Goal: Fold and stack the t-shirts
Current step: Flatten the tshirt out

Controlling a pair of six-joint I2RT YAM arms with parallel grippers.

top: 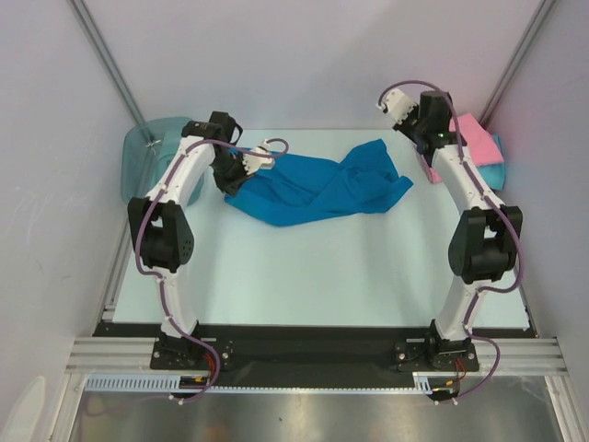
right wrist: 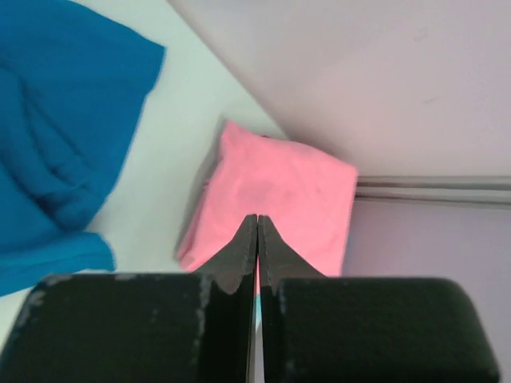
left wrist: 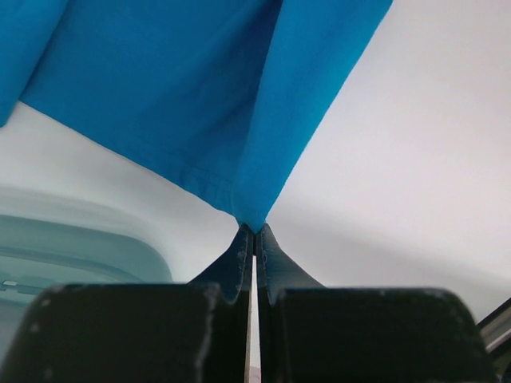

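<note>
- My left hand [left wrist: 254,230] is clamped on an edge of the blue t-shirt [top: 317,191], with the cloth pinched right at the fingertips.
- That shirt lies crumpled across the far middle of the desk [top: 313,276], its left end drawn up to that hand.
- My right hand [right wrist: 257,218] is closed, with nothing in it that I can see. It hangs over the folded pink t-shirt [right wrist: 279,191] in the far right corner, and I cannot tell whether it touches the cloth.
- Step in hand, as I read it: get the blue one spread flat, ready to fold.
- One pinch alone only drags a bunch. I'd bring the right hand across to the shirt's other end and take a matching corner or hem. Then I'd draw the two hands apart, low over the desk, until the wrinkles go.
- I'd take a single layer only. The left pinch looks shallow to me and might slip under tension, so I'd pull gently.
- Count of shirts: three.
  - One blue, loose.
  - One pink, folded.
  - One turquoise t-shirt [top: 498,152], showing only as an edge at the pink one's right and near side.
- Also on the desk: one translucent teal bin [top: 143,161], far left.
- Two arms, two hands.
</note>
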